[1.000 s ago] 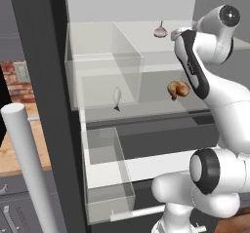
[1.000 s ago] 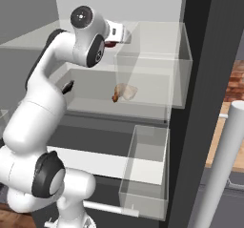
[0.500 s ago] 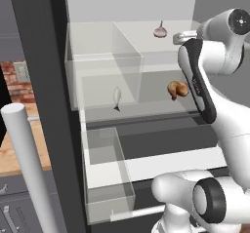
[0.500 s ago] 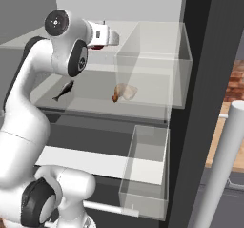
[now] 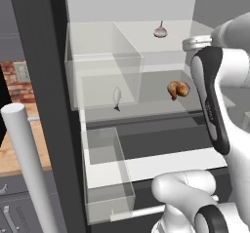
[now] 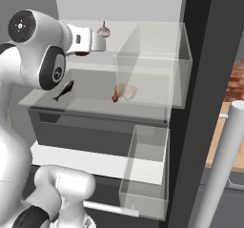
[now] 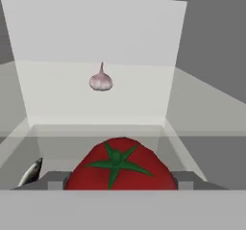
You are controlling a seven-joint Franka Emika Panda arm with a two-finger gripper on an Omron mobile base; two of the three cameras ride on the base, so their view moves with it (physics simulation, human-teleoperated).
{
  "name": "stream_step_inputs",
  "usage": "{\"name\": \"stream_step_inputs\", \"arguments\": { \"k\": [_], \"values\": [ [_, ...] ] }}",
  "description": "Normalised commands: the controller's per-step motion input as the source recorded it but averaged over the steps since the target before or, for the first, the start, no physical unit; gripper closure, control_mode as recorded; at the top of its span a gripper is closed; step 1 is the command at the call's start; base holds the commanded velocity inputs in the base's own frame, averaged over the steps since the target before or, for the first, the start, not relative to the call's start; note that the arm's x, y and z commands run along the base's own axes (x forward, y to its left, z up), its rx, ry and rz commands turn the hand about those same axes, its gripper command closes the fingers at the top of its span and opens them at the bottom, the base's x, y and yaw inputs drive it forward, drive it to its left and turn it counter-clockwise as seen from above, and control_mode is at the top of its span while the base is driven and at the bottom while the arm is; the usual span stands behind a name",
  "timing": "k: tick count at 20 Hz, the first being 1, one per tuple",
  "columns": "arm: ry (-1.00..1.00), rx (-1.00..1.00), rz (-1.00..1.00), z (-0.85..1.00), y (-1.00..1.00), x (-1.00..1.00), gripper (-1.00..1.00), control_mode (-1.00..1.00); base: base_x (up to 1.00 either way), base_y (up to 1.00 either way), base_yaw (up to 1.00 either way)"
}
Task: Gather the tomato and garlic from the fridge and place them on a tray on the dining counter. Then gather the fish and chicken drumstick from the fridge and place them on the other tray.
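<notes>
**Tomato in the pincer at the open fridge**

The pincer (image 7: 115,185) grasps the tomato (image 7: 120,165), its fingers (image 7: 185,180) flanking the red fruit at 3 and 9 o'clock. On the fridge's top shelf (image 5: 141,34), the garlic (image 7: 101,80) sits at 12 o'clock from the tomato, well apart. One shelf lower lie the fish (image 5: 116,97) and, at its 3 o'clock, the chicken drumstick (image 5: 177,89), apart. In the right base view the tomato (image 6: 82,54) shows beneath the hand.

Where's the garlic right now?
The garlic sits on the fridge's upper shelf toward the back wall, beyond the tomato in the hand view. In the left base view it is above the chicken drumstick, one shelf down.
</notes>
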Motion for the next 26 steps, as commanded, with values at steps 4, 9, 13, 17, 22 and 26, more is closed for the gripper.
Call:
{"name": "stream_step_inputs", "arguments": {
  "k": [4, 9, 13, 17, 22, 26],
  "values": [
    [0.09, 0.00, 0.00, -0.09, 0.03, -0.80, 1.00, -1.00, 0.00, 0.00, 0.00],
    [0.15, 0.00, 0.00, -0.05, 0.08, -0.65, 1.00, -1.00, 0.00, 0.00, 0.00],
    [0.24, 0.00, 0.00, -0.07, 0.35, -0.46, 1.00, -1.00, 0.00, 0.00, 0.00],
    [0.18, 0.00, 0.00, -0.34, 0.10, -0.52, 1.00, -1.00, 0.00, 0.00, 0.00],
    [0.03, 0.00, 0.00, -0.55, 0.00, -0.28, 1.00, -1.00, 0.00, 0.00, 0.00],
    [0.00, 0.01, 0.00, -0.49, 0.00, -0.19, 1.00, -1.00, 0.00, 0.00, 0.00]
  ]
}}
